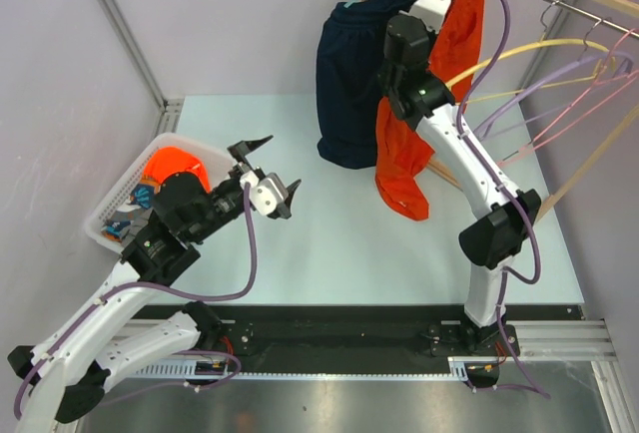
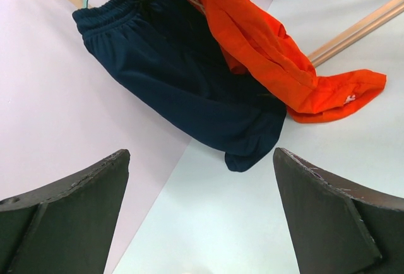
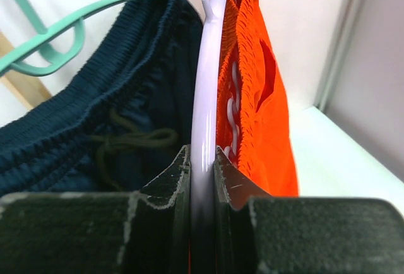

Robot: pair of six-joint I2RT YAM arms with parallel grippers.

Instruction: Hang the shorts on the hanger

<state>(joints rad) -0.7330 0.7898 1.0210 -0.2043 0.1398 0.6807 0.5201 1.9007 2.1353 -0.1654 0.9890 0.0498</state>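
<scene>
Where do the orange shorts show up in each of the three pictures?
Top external: the orange shorts hang upper right of centre, long and narrow.
Left wrist: the orange shorts run diagonally from the top edge towards the right.
Right wrist: the orange shorts sit right of centre, against the lavender hanger.
Shared landmark: the navy shorts, just left of the orange pair in every view.
</scene>
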